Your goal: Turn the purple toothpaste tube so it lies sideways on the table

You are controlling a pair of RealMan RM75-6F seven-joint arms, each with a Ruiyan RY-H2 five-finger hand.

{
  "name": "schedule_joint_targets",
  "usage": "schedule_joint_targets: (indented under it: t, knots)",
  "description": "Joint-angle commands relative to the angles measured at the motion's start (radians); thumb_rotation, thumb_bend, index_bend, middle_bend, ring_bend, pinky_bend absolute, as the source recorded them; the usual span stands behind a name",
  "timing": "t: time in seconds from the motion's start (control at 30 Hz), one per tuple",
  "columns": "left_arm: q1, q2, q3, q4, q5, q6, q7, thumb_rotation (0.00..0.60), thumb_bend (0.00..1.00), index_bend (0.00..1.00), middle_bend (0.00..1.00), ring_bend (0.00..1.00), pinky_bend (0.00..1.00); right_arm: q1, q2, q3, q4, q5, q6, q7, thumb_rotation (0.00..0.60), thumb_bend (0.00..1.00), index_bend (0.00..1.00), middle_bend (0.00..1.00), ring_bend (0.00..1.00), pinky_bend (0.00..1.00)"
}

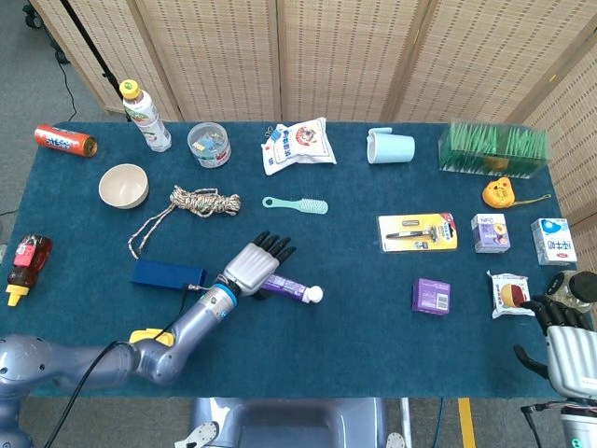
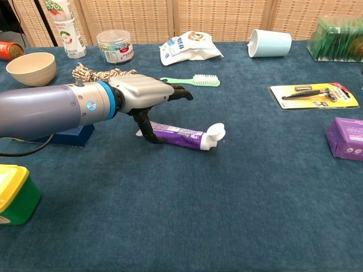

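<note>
Toothpaste tube, purple with a white cap, lies flat on the blue table near the front middle. In the head view it sits at about 6 o'clock from the green comb and at 3 o'clock from the dark blue box. Its cap points to roughly 4 o'clock, so we judge it slightly askew, not yet squarely sideways.

Our left hand hovers over the tube's crimped tail. Most of its fingers are stretched forward and held flat above the tube, while one dark finger reaches down and touches the tail end. We read this as a push rather than a grasp: pressing at the far end from the cap gives the longest lever for swinging the tube about its heavier cap. Nothing is pinched, so the tube stays free to slide on the cloth.

Our right hand hangs at the table's near right corner, at 5 o'clock from the small purple box and well apart from the work. Its fingers look loosely curled with nothing in them, though we cannot tell how tightly. We judge it is parked there to keep out of the left arm's sweep.

The risk we see is the finger slipping off the thin tail.
</note>
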Motion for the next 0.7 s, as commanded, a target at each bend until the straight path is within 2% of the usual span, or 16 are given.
schedule_joint_targets:
  t: [0.03,0.17,0.37,0.5,0.7]
  knots:
    - [0.011,-0.002,-0.012,0.008,0.094,-0.001,-0.086,0.494,0.23,0.0,0.0,0.0,0.02,-0.001,0.001,0.0,0.0,0.001,0.001,0.0,0.6,0.22,0.28,0.23,0.25,0.25]
    - [0.009,0.007,0.0,0.007,0.161,-0.025,-0.13,0.494,0.23,0.0,0.0,0.0,0.04,-0.003,0.002,0.0,-0.001,0.0,0.003,0.002,0.6,0.22,0.28,0.23,0.25,0.25]
    - [0.004,-0.005,0.002,0.015,0.193,-0.043,-0.153,0.492,0.23,0.01,0.02,0.01,0.12,-0.01,0.004,-0.003,0.0,-0.002,0.011,0.006,0.6,0.22,0.28,0.23,0.25,0.25]
    - [0.002,-0.023,-0.003,0.026,0.19,-0.041,-0.147,0.49,0.23,0.06,0.09,0.07,0.18,-0.016,0.005,-0.005,0.001,-0.002,0.018,0.01,0.6,0.22,0.28,0.23,0.25,0.25]
    - [-0.001,-0.048,-0.013,0.04,0.18,-0.037,-0.137,0.496,0.23,0.15,0.15,0.14,0.22,-0.021,0.005,-0.006,0.004,-0.003,0.022,0.014,0.6,0.22,0.28,0.23,0.25,0.25]
